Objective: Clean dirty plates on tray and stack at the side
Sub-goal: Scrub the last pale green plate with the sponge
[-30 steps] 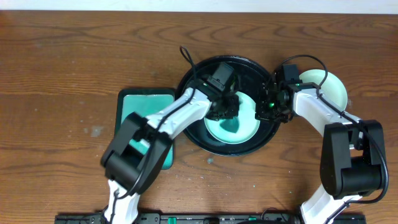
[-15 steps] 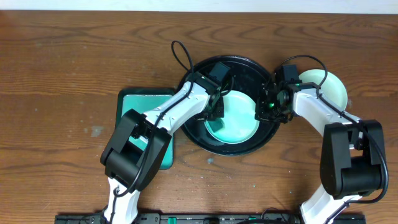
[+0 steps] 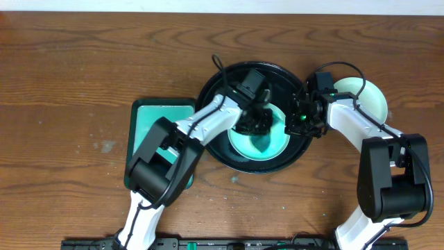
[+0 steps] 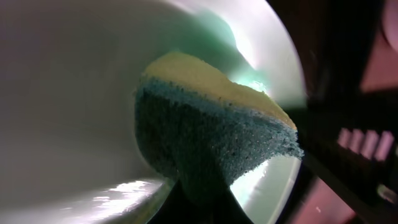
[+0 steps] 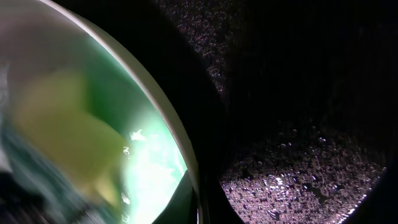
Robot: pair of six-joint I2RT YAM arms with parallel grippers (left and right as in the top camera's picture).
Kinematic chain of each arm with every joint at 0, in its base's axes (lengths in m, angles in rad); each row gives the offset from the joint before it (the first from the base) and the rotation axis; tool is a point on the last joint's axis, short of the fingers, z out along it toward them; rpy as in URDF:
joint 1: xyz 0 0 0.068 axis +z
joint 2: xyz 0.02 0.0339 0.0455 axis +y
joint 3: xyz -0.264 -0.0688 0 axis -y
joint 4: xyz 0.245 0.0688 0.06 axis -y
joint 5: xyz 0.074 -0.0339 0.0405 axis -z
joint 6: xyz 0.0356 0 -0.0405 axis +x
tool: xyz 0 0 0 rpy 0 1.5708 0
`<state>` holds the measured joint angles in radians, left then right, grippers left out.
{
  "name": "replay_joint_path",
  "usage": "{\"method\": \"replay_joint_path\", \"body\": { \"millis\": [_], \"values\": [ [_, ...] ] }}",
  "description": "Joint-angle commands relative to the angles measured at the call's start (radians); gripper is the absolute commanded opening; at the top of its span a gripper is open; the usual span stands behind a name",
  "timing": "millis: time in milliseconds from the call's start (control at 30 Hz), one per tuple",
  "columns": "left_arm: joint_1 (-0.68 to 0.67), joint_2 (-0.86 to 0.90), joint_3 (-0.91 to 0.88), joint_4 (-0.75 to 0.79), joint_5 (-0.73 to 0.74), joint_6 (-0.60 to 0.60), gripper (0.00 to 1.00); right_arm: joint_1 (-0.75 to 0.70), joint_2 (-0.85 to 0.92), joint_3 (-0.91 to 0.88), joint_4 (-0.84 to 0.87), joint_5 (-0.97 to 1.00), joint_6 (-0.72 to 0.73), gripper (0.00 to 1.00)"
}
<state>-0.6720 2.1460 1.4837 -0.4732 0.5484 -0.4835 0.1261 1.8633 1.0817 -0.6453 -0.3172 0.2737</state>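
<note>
Pale mint and glossy, the plate (image 3: 270,142) I am working on lies flat in the black tray (image 3: 277,75), toward its near side. My left hand (image 3: 255,123) is closed on a sponge (image 4: 211,143), yellow foam face down and blue scrub on top, pressed against the plate's inner curve. My right hand (image 3: 297,123) sits at the plate's right edge. Its own camera shows the rim running past over the tray's beaded, wet-looking floor, but I cannot tell whether the fingers are clamped on that rim or only resting beside it.

I judge the plate to be light, rigid and slick. It is shallow, and on a wet glossy tray it should skate or spin under any sideways scrub unless the rim is pinned. The rim is the only sensible place to take hold: a pinch across the thin lip, one finger under and one over, well clear of the sponge. Dropped, it would probably chip or clatter.

A second plate (image 3: 369,101) lies on the tabletop (image 3: 83,55) just right of the tray, partly hidden by my right arm. A teal tray (image 3: 149,121) sits to the left.
</note>
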Motion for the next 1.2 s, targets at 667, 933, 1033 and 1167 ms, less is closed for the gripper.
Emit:
{"method": "replay_joint_path", "body": {
  "millis": [667, 933, 1033, 1167],
  "values": [
    [0.035, -0.088, -0.006, -0.363, -0.69, 0.031, 0.07, 0.0, 0.027, -0.016, -0.002, 0.064, 0.002, 0.01],
    [0.037, 0.021, -0.006, -0.087, -0.116, 0.018, 0.08, 0.0, 0.027, -0.016, -0.011, 0.064, 0.002, 0.01],
    [0.024, 0.075, -0.006, 0.025, 0.105, -0.043, 0.08, 0.0, 0.027, -0.016, -0.018, 0.064, 0.002, 0.01],
    [-0.009, 0.122, -0.006, 0.099, 0.208, -0.06, 0.08, 0.0, 0.027, -0.016, -0.02, 0.064, 0.002, 0.01]
  ]
}}
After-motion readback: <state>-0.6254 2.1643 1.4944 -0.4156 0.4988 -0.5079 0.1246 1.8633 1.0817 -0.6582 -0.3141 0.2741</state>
